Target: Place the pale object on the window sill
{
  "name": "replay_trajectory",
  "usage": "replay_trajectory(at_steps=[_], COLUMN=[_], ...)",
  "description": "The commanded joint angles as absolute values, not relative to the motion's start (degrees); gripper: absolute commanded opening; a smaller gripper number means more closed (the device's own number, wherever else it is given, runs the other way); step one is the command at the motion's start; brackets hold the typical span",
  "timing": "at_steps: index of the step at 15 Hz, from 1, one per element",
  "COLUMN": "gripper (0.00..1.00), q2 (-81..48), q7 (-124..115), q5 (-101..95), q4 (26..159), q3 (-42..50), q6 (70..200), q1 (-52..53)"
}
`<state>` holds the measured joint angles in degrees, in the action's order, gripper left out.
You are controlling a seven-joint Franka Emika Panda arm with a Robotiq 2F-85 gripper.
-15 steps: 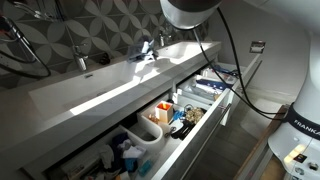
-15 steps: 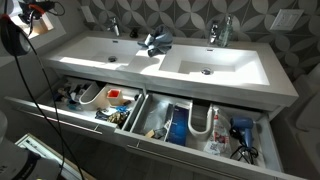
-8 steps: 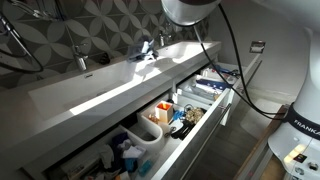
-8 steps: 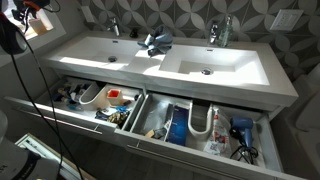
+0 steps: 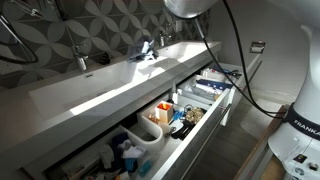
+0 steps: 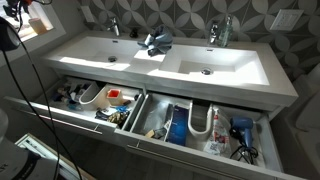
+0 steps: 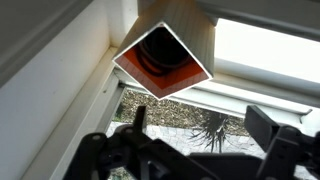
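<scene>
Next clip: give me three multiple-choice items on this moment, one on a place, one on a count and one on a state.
1. In the wrist view, where is the pale block?
A. in a vanity drawer
B. against the window frame, clear of the gripper
C. in a sink basin

2. How many chrome faucets stand on the vanity?
A. one
B. four
C. two

3. How are the vanity drawers?
A. pulled open, contents showing
B. shut
C. taken out and set on the floor

Key:
1 B: the pale block sits by the window frame, above the gripper, whose spread fingers hold nothing.
2 C: the chrome faucets stand one behind each basin.
3 A: the vanity drawers stick out below the counter with clutter visible inside.
</scene>
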<state>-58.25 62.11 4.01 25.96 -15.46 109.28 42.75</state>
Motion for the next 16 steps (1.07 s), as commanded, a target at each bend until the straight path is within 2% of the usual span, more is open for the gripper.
replay_trajectory(at_steps=[1,9,13,16], gripper=[1.00,1.00,1.00,1.00], q2=[-52.08,-39.61,-35.30,-34.05], q7=[57.05,37.23,27.36,25.30], q5=[-0.22,-0.40,0.69,1.83], q4=[27.27,27.83,27.42,26.09], q3=[-11.48,-9.51,-10.15,-11.38], q6=[104.48,78.88,71.03,71.26], q1=[44.74,41.46,37.86,35.12])
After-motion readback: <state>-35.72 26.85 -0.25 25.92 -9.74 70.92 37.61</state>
